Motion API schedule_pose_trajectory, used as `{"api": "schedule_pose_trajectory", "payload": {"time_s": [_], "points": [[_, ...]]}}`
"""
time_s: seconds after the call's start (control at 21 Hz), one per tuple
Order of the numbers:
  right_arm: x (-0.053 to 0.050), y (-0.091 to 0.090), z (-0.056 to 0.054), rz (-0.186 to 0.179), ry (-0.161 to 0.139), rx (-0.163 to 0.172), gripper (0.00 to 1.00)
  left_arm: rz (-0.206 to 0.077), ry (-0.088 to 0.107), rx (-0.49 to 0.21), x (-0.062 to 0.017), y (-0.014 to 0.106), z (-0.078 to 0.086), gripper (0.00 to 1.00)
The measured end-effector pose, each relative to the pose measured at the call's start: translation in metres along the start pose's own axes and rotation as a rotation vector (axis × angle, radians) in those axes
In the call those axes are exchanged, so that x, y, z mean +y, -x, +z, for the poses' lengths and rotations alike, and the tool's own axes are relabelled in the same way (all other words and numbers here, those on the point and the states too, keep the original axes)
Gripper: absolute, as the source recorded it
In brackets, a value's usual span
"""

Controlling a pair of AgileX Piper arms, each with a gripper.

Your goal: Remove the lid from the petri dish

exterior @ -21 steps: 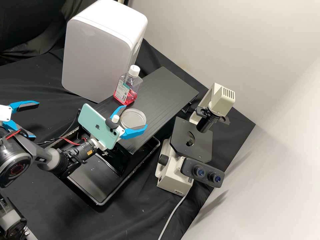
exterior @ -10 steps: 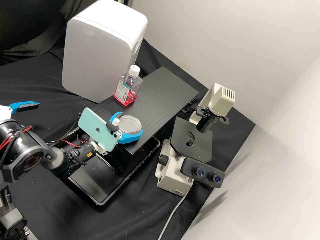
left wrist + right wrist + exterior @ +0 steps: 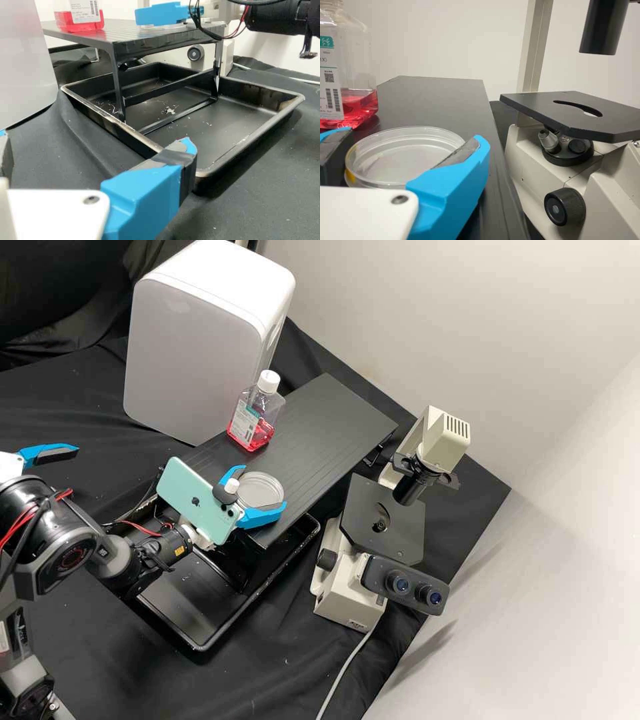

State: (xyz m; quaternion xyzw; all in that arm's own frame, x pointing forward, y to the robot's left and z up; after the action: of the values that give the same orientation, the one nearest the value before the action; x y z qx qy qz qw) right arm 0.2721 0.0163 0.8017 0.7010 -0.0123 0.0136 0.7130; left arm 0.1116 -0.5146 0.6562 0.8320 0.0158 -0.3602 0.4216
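A clear round petri dish [image 3: 260,487] with its lid on lies near the front end of the black raised platform [image 3: 333,420]. My right gripper [image 3: 257,493] lies level with it, one blue finger on each side, shut on the lid's rim. In the right wrist view the dish [image 3: 400,152] sits between the fingers of this gripper [image 3: 405,141], and the grey pads [image 3: 462,150] touch its edge. My left gripper [image 3: 95,145] hangs low at the bench's left, open and empty, facing the black tray [image 3: 250,145]. One of its fingers [image 3: 48,452] shows in the high view.
A bottle of red liquid [image 3: 253,413] stands on the platform behind the dish. A white box-shaped device [image 3: 200,333] rises at the back left. A microscope [image 3: 393,520] stands to the right. The platform's legs stand in the black tray [image 3: 200,613].
My right gripper's fingers were already around the dish and have moved with it slightly toward the arm. The right arm has shifted a little at the left edge.
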Motion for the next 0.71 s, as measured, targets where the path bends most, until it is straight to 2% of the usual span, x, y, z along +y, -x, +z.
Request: {"api": "schedule_pose_trajectory", "payload": {"time_s": [0.29,0.52,0.71], "points": [[0.0013,0.0004,-0.0012,0.005,0.000,0.004,1.00,0.000,0.000,0.000,0.0000,0.0000,0.0000,1.00],[0.0085,0.0019,-0.0041,0.031,-0.001,0.015,1.00,0.000,0.000,0.000,0.0000,0.0000,0.0000,1.00],[0.0094,0.0022,-0.0046,0.035,-0.001,0.017,1.00,0.000,0.000,0.000,0.0000,0.0000,0.0000,1.00]]}}
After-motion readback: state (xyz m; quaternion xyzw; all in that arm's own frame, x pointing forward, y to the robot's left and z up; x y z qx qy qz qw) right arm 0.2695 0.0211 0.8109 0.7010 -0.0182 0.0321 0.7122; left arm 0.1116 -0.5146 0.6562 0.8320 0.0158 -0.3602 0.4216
